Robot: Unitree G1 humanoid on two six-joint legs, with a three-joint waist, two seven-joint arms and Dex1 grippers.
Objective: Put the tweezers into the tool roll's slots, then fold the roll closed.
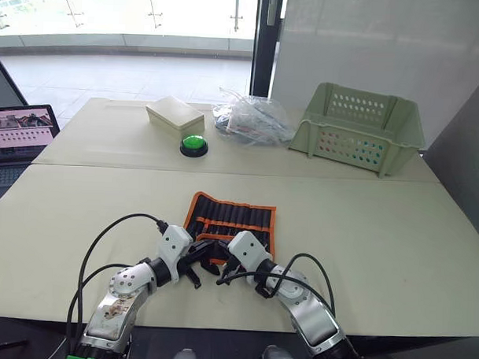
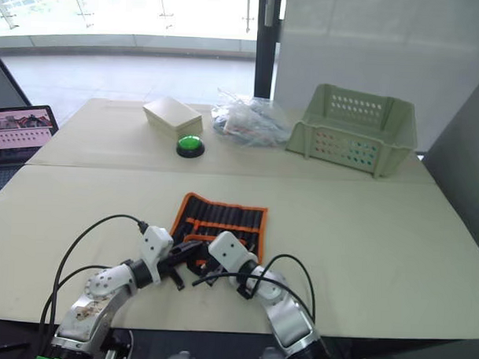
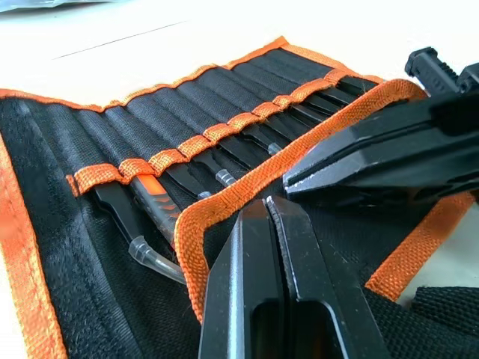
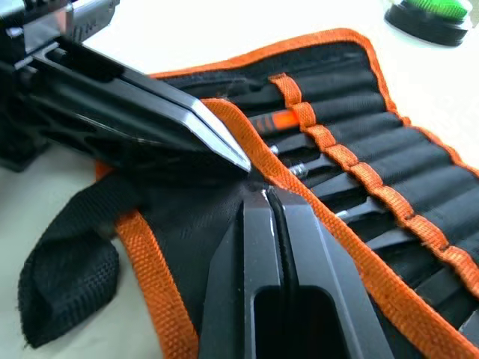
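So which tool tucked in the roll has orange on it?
The one in the tool roll with an orange band on its shaft, near the end of the row of slots. The other tools beside it are plain black.

Two pale beige rectangular desks [image 1: 426, 257] are standing edge to edge, a seam running between them. Behind them, daylight is pouring through tall glass window panels [image 1: 135, 10] onto a light grey floor [image 1: 109, 76]. A dark vertical frame post [image 1: 266, 39] is separating the glass from a plain white wall panel [image 1: 386, 43]. A grey wall [image 1: 469, 148] is flanking the right.
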